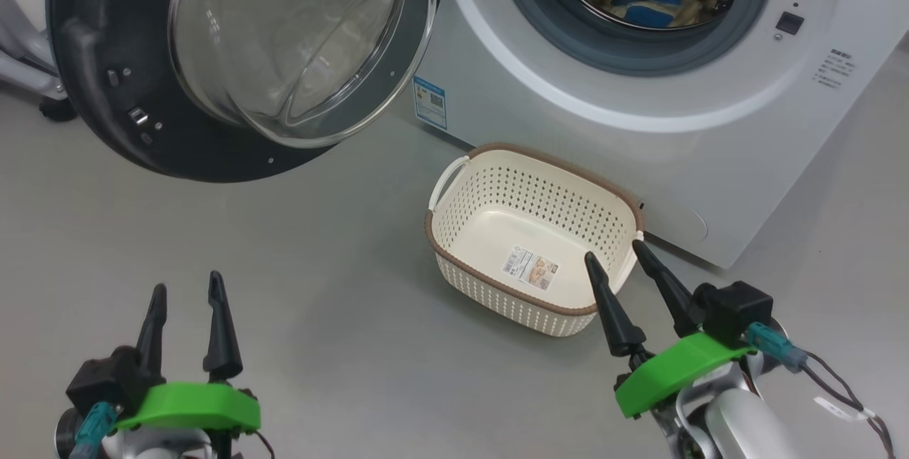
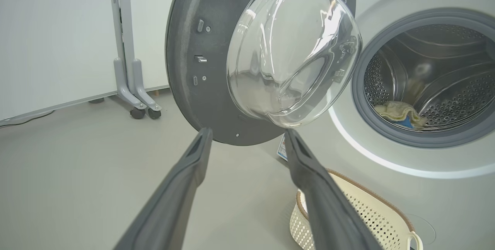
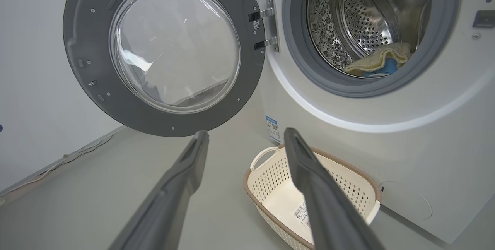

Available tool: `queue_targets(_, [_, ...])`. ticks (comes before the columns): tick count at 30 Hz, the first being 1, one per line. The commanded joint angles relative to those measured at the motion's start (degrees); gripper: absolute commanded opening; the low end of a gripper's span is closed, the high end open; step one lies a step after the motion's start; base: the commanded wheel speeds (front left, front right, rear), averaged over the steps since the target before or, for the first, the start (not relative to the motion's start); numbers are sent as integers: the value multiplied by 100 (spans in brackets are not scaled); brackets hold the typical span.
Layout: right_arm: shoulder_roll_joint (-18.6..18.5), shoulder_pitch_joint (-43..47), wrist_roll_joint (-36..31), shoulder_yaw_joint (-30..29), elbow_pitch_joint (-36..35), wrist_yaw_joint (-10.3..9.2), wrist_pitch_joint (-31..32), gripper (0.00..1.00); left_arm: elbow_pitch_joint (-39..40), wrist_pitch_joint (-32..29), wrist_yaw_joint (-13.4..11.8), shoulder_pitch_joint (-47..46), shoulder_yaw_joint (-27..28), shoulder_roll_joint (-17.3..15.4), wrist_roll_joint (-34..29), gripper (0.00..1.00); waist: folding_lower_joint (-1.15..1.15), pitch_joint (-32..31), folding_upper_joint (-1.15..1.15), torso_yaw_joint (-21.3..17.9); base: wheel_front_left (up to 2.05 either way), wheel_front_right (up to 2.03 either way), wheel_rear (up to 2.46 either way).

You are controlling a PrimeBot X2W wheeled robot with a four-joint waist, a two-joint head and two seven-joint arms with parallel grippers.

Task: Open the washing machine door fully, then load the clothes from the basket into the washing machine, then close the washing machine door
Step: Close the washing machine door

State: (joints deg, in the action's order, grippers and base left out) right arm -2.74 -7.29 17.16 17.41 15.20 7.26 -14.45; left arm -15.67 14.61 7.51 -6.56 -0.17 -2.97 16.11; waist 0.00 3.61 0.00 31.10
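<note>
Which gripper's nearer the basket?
Right. The right gripper sits at the basket's near right corner, open jaws overlapping its rim in the head view. The left gripper is well off to the basket's left, across the floor.

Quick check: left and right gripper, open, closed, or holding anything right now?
Left gripper: open, holding nothing.
Right gripper: open, holding nothing.

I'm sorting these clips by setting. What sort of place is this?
Probably a laundry corner staged in a test room: a front-loading washing machine and a basket on a smooth grey floor, with a wheeled partition stand nearby.
</note>
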Motion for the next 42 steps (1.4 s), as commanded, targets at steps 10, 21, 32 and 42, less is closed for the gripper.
queue_targets(10, [-14,-324,89,172,-109,23,-55,100,223,39,-2,-91,283,-17,-119,100,0,-34,0,-15,0,0,0])
queue_targets(21, [-14,-237,70,129,-147,23,-55,100,164,39,-2,-117,226,-5,-120,100,0,-86,0,-33,0,0,0])
queue_targets(32, [-14,-235,67,132,-147,23,-55,100,157,39,-2,-129,256,-1,-130,100,0,-86,0,-34,0,0,0])
queue_targets(42, [-14,-232,50,132,-137,23,-55,100,144,39,-2,-138,233,3,-122,100,0,-74,0,-35,0,0,0])
